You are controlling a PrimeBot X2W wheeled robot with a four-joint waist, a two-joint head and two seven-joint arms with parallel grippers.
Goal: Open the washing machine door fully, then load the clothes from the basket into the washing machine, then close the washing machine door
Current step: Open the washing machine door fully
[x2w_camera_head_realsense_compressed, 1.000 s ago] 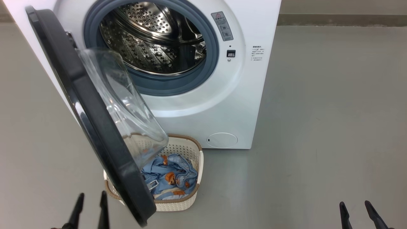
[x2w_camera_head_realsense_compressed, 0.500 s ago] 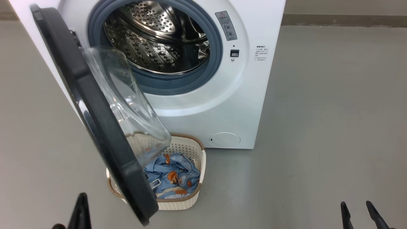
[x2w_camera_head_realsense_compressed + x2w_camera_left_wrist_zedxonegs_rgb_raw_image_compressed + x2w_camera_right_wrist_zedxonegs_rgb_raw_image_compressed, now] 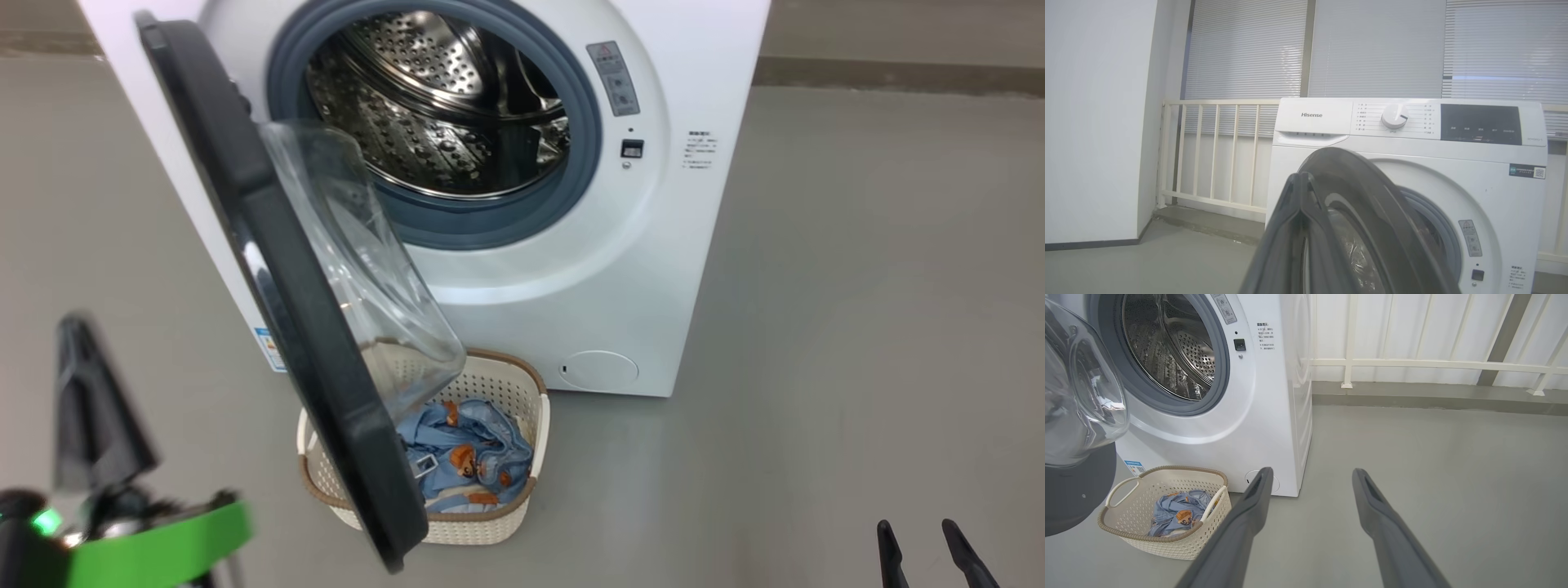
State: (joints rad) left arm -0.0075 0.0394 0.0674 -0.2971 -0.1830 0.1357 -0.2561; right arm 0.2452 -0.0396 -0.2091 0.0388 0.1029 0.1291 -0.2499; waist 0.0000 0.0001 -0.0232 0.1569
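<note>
The washing machine door (image 3: pixel 277 269) stands swung out from the washing machine (image 3: pixel 653 269), hinged on the robot's left, with its glass bowl facing the open drum (image 3: pixel 441 106). The drum has nothing in it that can be seen.

The basket (image 3: pixel 482 531) sits on the grey floor (image 3: pixel 816 327) just in front of the machine. In the head view the lower part of the door's black rim overlaps the basket's left side. The clothes (image 3: pixel 469 457) lie bundled inside the basket – blue fabric with orange figures – below its brown rim.

The left gripper (image 3: pixel 77 335) is raised at the lower left of the head view, blurred, left of the door's outer face and apart from it. Its two fingers are pressed together with nothing between them. Its own wrist view shows them meeting in a point (image 3: pixel 1300 179), with the door's rim just beyond.

The right gripper (image 3: pixel 916 529) is low at the right, well apart from the machine and basket. Its fingers are spread and empty – in its wrist view they frame bare floor.
</note>
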